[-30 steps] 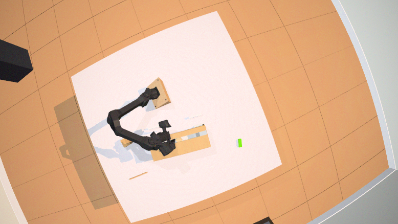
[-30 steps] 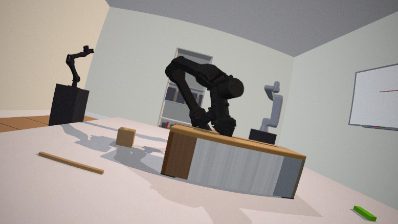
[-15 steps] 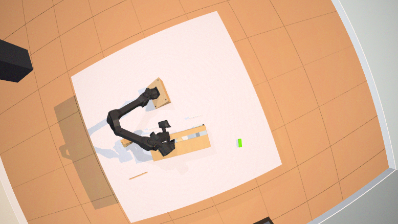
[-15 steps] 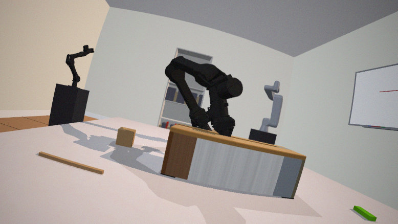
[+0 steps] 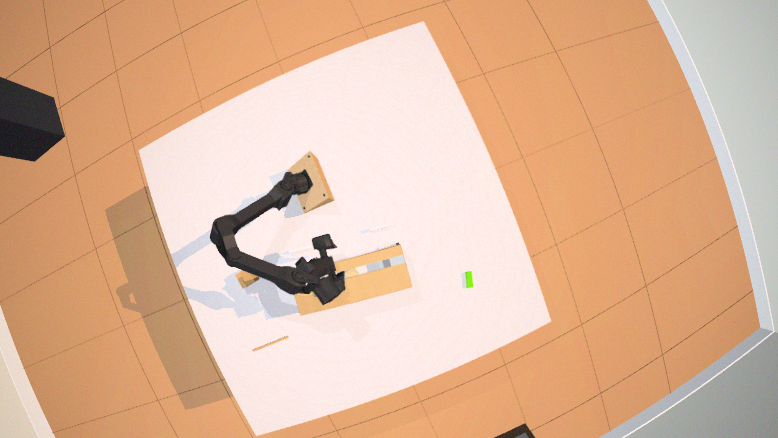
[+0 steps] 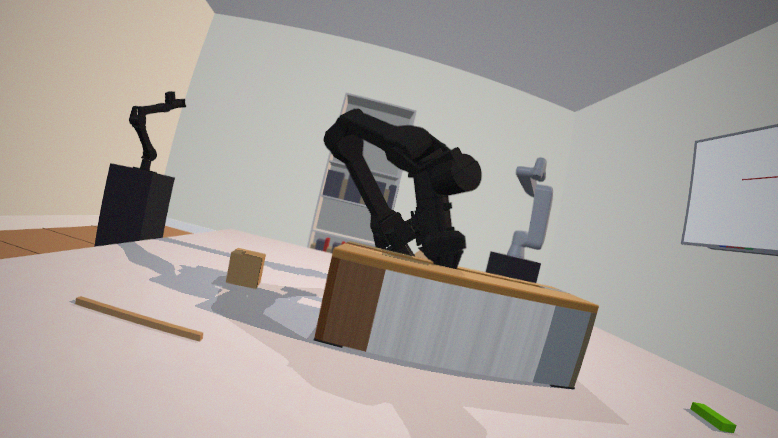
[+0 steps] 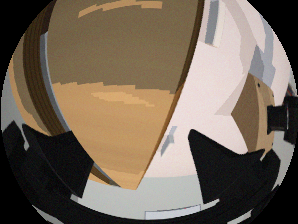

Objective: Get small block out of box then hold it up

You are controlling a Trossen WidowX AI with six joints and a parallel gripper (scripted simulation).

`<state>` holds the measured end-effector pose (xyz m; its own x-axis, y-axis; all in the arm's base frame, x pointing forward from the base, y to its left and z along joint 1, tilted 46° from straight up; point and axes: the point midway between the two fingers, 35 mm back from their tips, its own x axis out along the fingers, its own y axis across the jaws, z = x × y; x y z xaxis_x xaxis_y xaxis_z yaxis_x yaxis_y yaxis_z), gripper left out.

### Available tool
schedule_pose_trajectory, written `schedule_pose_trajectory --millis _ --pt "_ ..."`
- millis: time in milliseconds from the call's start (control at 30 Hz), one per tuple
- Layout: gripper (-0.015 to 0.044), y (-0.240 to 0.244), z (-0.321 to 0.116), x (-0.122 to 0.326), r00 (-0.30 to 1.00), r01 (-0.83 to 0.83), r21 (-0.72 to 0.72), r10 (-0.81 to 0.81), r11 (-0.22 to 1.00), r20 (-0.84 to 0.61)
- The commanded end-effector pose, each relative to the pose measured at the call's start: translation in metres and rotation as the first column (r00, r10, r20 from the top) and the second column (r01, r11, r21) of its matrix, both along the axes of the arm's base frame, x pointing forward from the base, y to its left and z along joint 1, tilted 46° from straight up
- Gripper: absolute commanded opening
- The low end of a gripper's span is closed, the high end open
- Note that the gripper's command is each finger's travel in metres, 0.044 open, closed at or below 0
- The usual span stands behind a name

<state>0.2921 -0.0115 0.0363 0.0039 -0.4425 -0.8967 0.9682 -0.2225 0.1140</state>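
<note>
The box (image 5: 378,284) (image 6: 462,277) stands on the table, with a wooden top and a long opening in it. Its pale side panel (image 6: 457,326) faces the exterior view. My gripper (image 7: 149,128) is open and empty. It is over the left part of the box in the top view, with the wooden surface below and between its fingers in the wrist view. In the exterior view its fingertips are hidden. I cannot make out a small block on the shelf; the arm and the box top cover much of the inside.
A wooden block (image 5: 247,279) (image 6: 246,268) stands on the table beyond the box's left end. A thin wooden stick (image 5: 270,343) (image 6: 138,318) lies on the near left side. A green bar (image 5: 469,279) (image 6: 713,417) lies to the right. The arm's wooden base (image 5: 317,191) is behind the box.
</note>
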Motion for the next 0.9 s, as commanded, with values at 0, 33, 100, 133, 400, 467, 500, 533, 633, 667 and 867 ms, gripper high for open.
schedule_pose_trajectory --millis 0,33,100,133,400,467,500,533,633,667,867 --pt "0.0400 0.0039 -0.0031 0.0017 1.000 0.002 0.006 -0.003 1.000 0.004" --pt "0.0400 0.0046 -0.0038 0.0019 1.000 0.002 0.006 -0.003 1.000 0.004" --pt "0.0400 0.0059 -0.0052 0.0024 1.000 0.002 0.006 -0.003 1.000 0.004" --pt "0.0400 0.0066 -0.0059 0.0026 1.000 0.002 0.006 -0.003 1.000 0.004" --pt "0.0400 0.0120 -0.0115 0.0045 1.000 0.002 0.007 -0.003 1.000 0.004" --pt "0.0400 0.0121 -0.0116 0.0046 1.000 0.002 0.007 -0.003 1.000 0.004" --pt "0.0400 0.0109 -0.0103 0.0042 1.000 0.002 0.007 -0.003 1.000 0.004" --pt "0.0400 0.0095 -0.0088 0.0038 1.000 0.002 0.006 -0.003 1.000 0.004" --pt "0.0400 0.0056 -0.0049 0.0025 1.000 0.002 0.006 -0.003 1.000 0.004" --pt "0.0400 0.0056 -0.0049 0.0025 1.000 0.002 0.006 -0.003 1.000 0.004" --pt "0.0400 0.0058 -0.0050 0.0026 1.000 0.002 0.006 -0.003 1.000 0.004"
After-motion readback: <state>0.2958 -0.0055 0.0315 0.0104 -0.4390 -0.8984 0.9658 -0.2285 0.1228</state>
